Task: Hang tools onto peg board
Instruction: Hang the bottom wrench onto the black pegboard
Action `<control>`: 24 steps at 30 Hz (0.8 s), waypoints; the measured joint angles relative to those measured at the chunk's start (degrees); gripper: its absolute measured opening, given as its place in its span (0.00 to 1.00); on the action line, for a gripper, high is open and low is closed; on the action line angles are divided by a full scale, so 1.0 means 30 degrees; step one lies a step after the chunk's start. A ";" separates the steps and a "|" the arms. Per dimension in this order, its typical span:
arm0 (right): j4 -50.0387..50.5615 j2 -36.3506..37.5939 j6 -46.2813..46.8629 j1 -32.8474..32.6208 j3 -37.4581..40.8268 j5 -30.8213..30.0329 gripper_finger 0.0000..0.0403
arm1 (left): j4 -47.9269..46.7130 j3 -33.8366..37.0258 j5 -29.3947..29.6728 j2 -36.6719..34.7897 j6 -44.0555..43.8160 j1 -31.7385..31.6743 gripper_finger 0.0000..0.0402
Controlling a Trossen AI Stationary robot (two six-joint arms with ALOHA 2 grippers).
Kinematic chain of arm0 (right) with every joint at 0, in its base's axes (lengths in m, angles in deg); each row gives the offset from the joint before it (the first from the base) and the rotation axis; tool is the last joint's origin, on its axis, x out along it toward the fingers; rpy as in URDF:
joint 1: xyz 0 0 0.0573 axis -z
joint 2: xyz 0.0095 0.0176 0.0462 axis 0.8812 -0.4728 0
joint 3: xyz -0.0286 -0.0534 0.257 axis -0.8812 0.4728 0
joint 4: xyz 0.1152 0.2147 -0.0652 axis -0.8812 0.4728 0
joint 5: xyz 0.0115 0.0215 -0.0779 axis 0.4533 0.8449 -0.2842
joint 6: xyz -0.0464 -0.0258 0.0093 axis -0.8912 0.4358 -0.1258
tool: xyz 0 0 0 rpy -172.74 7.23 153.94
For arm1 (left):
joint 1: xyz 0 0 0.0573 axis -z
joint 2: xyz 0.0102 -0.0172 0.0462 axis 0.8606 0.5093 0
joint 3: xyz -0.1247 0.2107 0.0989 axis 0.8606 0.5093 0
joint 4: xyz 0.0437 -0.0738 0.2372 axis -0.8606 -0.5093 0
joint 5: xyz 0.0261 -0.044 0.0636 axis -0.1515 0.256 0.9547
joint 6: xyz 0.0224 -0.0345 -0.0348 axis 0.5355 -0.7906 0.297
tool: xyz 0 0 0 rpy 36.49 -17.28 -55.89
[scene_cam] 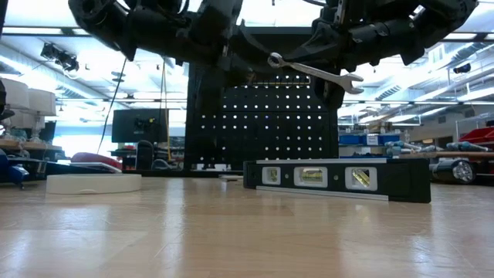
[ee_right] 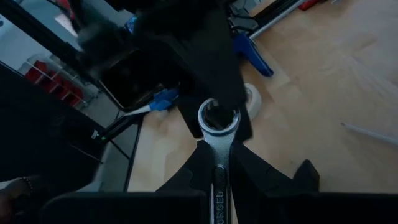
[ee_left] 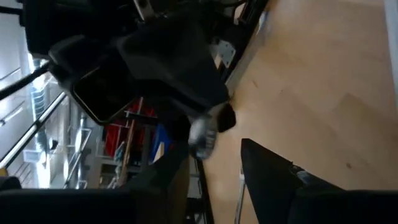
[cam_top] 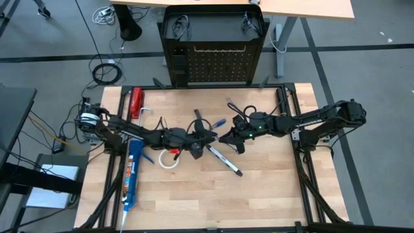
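Observation:
A silver wrench (scene_cam: 316,73) hangs high above the table's middle, in front of the black peg board (scene_cam: 262,116). My right gripper (cam_top: 226,137) is shut on it, reaching in from the table's right. My left gripper (cam_top: 202,136) faces it from the left, open. In the left wrist view its two fingers (ee_left: 267,180) stand on either side of the wrench's ring end (ee_left: 202,134). A white tape roll (cam_top: 169,160) and a black spirit level (scene_cam: 340,177) lie on the tabletop. A blue-handled screwdriver (cam_top: 218,122) lies below the arms. My right gripper pinches the wrench's shank (ee_right: 219,163) between its two fingers, which lie along it, nearly level, coming from the table's right. The ring end (ee_right: 217,118) sticks out past the fingertips toward the left; the open end (scene_cam: 351,81) trails right. The wrench hangs clear, slightly tilted. My left gripper is close around the ring end; whether it touches, I cannot tell.
A long blue caulking gun (cam_top: 132,175) lies along the table's left side. A red-handled tool (cam_top: 136,102) lies at the far left corner. The peg board (cam_top: 217,65) stands upright just beyond the table's far edge. Bare wood lies toward the near edge.

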 joint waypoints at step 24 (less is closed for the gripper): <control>0.0756 0.0214 -0.1051 0.0623 0.0041 0.1419 0.25 | -0.3700 -0.1517 -0.1914 -0.0029 -0.0921 -0.0182 0.04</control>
